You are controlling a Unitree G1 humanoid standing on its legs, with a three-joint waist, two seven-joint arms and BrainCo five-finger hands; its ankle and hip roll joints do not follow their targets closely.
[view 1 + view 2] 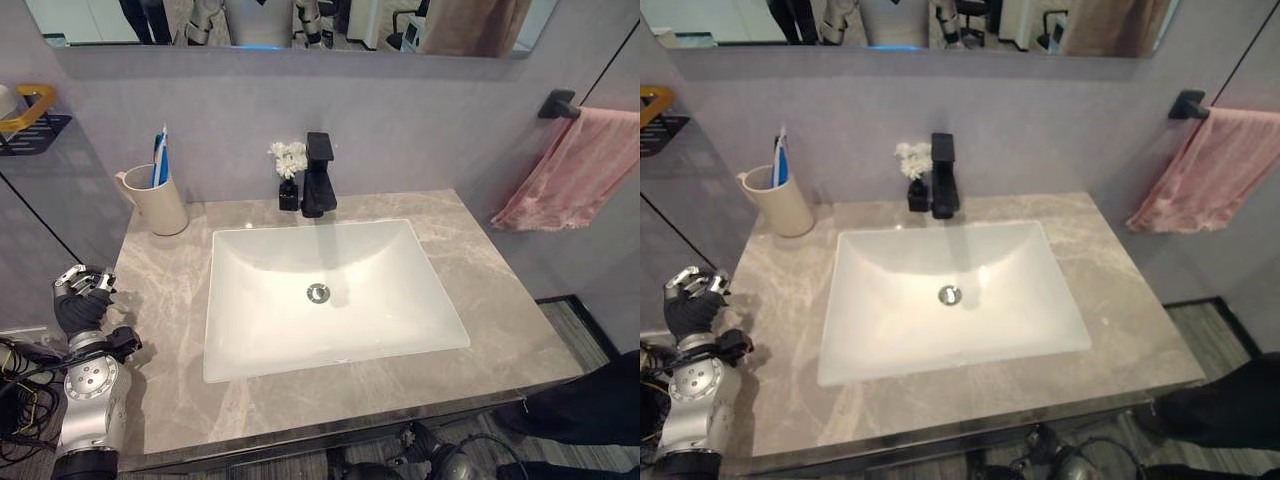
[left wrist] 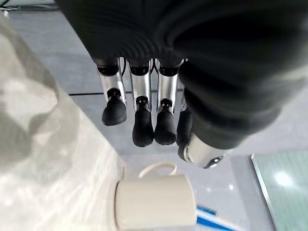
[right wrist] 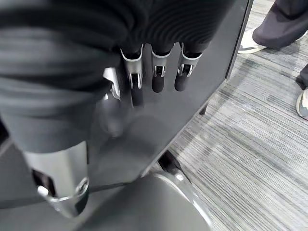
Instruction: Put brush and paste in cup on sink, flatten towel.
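Observation:
A beige cup (image 1: 157, 203) stands at the back left corner of the grey stone counter (image 1: 160, 300), with a blue and white toothbrush and paste (image 1: 160, 155) upright inside it. The left wrist view also shows the cup (image 2: 154, 202) past the fingers. My left hand (image 1: 80, 300) hovers at the counter's left edge, a little in front of the cup, fingers relaxed and holding nothing. A pink towel (image 1: 578, 170) hangs bunched and slanted on a black bar (image 1: 558, 103) on the right wall. My right hand (image 3: 159, 77) hangs low beside the dark cabinet, fingers straight and empty.
A white basin (image 1: 250, 330) fills the middle of the counter, with a black tap (image 1: 318, 175) and a small vase of white flowers (image 1: 289, 172) behind it. A black wall shelf (image 1: 30, 128) sits at the far left. A person's dark trouser leg (image 1: 600, 410) and shoes (image 3: 250, 41) are at the right.

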